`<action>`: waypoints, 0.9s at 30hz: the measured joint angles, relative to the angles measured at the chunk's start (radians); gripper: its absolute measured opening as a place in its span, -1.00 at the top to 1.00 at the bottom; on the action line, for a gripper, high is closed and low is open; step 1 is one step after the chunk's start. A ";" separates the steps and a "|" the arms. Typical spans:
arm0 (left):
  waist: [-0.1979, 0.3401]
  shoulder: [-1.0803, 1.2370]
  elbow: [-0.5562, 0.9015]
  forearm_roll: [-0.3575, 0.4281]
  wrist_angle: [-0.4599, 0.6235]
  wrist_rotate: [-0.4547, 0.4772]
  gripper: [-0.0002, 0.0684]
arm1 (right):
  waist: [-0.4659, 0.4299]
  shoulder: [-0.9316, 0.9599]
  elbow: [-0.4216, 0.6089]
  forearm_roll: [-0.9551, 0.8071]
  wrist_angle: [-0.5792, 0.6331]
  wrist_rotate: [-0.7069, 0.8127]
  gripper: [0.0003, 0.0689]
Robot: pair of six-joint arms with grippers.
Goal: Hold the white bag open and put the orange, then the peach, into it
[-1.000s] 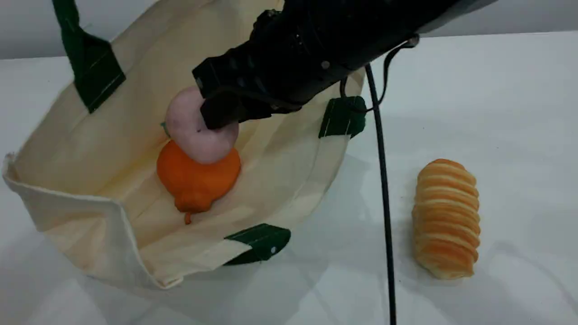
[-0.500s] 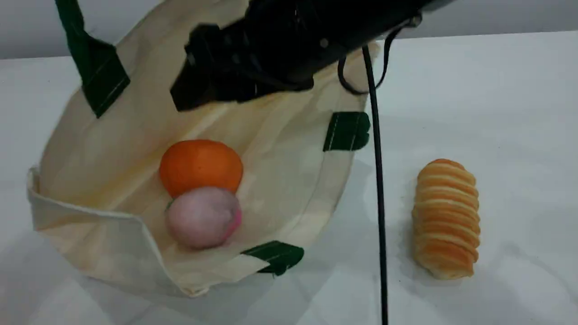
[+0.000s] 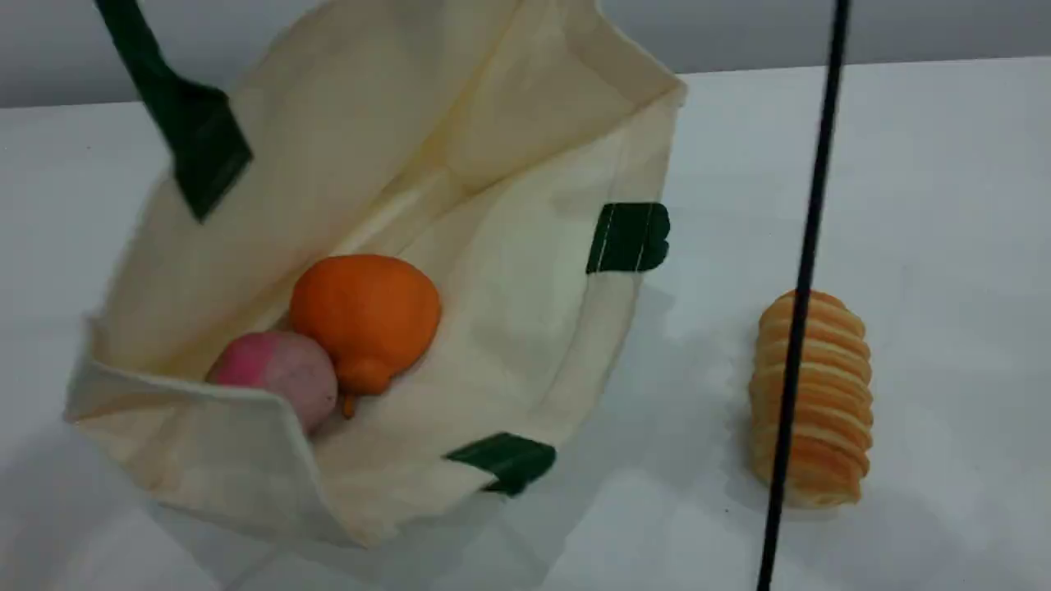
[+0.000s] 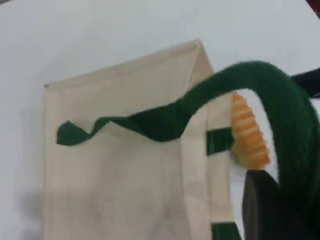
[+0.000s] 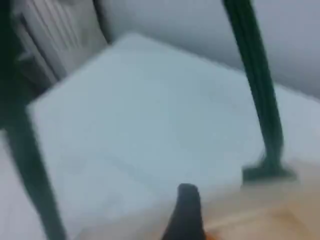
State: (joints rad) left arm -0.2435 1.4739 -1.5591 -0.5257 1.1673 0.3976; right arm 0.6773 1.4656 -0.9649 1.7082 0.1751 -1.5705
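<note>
White table: peach (image 3: 275, 373) now beside orange (image 3: 365, 316) in white bag (image 3: 460, 246); right gripper (image 5: 187, 212) withdrawn, apparently spread; left gripper (image 4: 272, 207) pinching green handle (image 4: 260, 95). Looks complete.

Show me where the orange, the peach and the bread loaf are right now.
orange (image 3: 365, 310), scene view, middle of its round body.
peach (image 3: 275, 373), scene view, its pink upper side above the bag's edge.
bread loaf (image 3: 829, 394), scene view, ridged top right of the cable.
</note>
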 joint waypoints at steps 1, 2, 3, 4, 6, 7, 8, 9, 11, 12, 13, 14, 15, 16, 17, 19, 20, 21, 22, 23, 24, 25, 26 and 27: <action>0.000 0.000 0.000 -0.009 0.003 0.001 0.49 | 0.000 -0.034 0.004 -0.009 0.000 0.000 -0.66; 0.000 0.000 0.000 -0.010 0.006 0.008 0.38 | 0.000 -0.066 0.008 -0.011 0.000 0.000 -0.66; 0.000 0.000 0.000 -0.010 0.011 0.015 0.26 | 0.000 -0.091 0.014 -0.011 0.000 0.000 -0.66; 0.000 0.000 0.000 -0.008 0.016 0.015 0.16 | 0.000 -0.120 0.019 -0.011 -0.001 0.000 -0.66; 0.000 0.000 0.000 0.000 0.034 0.015 -0.07 | 0.000 -0.165 0.033 -0.016 -0.009 0.000 -0.67; 0.000 -0.001 0.001 0.001 0.040 0.015 -0.16 | 0.000 -0.187 0.042 -0.023 -0.011 0.000 -0.67; 0.000 -0.001 0.001 0.003 0.047 0.015 -0.25 | 0.000 -0.206 0.051 -0.032 -0.013 0.000 -0.67; 0.000 -0.001 0.001 0.003 0.054 0.015 -0.32 | 0.000 -0.223 0.061 -0.036 -0.014 0.000 -0.67; 0.000 -0.002 0.001 0.003 0.055 0.015 -0.41 | 0.000 -0.247 0.075 -0.044 -0.014 0.000 -0.67; 0.000 -0.004 0.001 0.003 0.055 0.015 -0.44 | 0.000 -0.255 0.082 -0.056 -0.014 0.000 -0.67; 0.000 -0.008 0.001 0.003 0.055 0.015 -0.45 | 0.000 -0.259 0.089 -0.072 -0.008 0.000 -0.67; 0.000 -0.014 0.002 0.003 0.055 0.015 -0.46 | 0.000 -0.260 0.096 -0.097 0.003 0.000 -0.67; 0.000 -0.021 0.002 0.003 0.055 0.015 -0.46 | 0.000 -0.255 0.105 -0.129 0.015 0.003 -0.66; 0.000 -0.031 0.003 0.003 0.055 0.015 -0.47 | 0.000 -0.245 0.116 -0.159 0.015 0.016 -0.66; 0.000 -0.043 0.003 0.003 0.055 0.015 -0.47 | 0.000 -0.235 0.128 -0.199 0.017 0.036 -0.66; 0.000 -0.065 0.003 0.003 0.055 0.015 -0.47 | -0.002 -0.205 0.145 -0.274 0.018 0.108 -0.66; 0.000 -0.078 0.003 0.003 0.055 0.015 -0.47 | -0.003 -0.188 0.146 -0.317 0.028 0.150 -0.66; 0.000 -0.090 0.003 0.003 0.055 0.015 -0.47 | -0.010 -0.174 0.146 -0.361 0.047 0.185 -0.66; 0.000 -0.100 0.003 0.002 0.055 0.012 -0.47 | -0.019 -0.159 0.144 -0.407 0.073 0.227 -0.66; 0.000 -0.112 0.003 0.000 0.055 0.006 -0.47 | -0.029 -0.148 0.139 -0.439 0.100 0.271 -0.66; 0.000 -0.124 0.003 -0.001 0.055 -0.001 -0.47 | -0.044 -0.146 0.136 -0.480 0.133 0.308 -0.66; 0.000 -0.136 0.003 -0.001 0.055 -0.009 -0.47 | -0.059 -0.147 0.137 -0.520 0.175 0.353 -0.66; 0.000 -0.146 0.003 -0.001 0.055 -0.013 -0.47 | -0.072 -0.155 0.137 -0.558 0.217 0.396 -0.66; 0.000 -0.159 0.004 -0.001 0.055 -0.013 -0.47 | -0.083 -0.165 0.137 -0.589 0.272 0.440 -0.66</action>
State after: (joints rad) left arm -0.2435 1.3147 -1.5553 -0.5266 1.2219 0.3842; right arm 0.5944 1.3005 -0.8283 1.1191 0.4473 -1.1307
